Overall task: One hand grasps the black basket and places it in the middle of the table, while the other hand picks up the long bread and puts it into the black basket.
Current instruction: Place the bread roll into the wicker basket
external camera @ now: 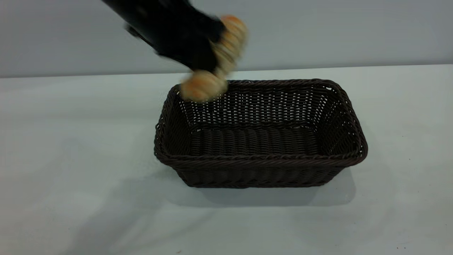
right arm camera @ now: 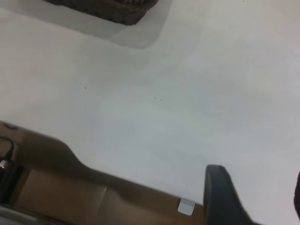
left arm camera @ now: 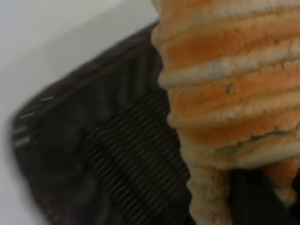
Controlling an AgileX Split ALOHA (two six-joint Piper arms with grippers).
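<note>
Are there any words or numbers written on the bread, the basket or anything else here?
None: no readable words, numbers or signs anywhere.
The long bread in the left gripper has only stripes.
The black basket has only weave.
The table has only specks.

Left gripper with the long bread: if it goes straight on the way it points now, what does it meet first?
Probably the black basket. The left gripper slants down over its left end holding the long bread, so the bread's lower end likely meets the inside first; depth is unclear.
</note>
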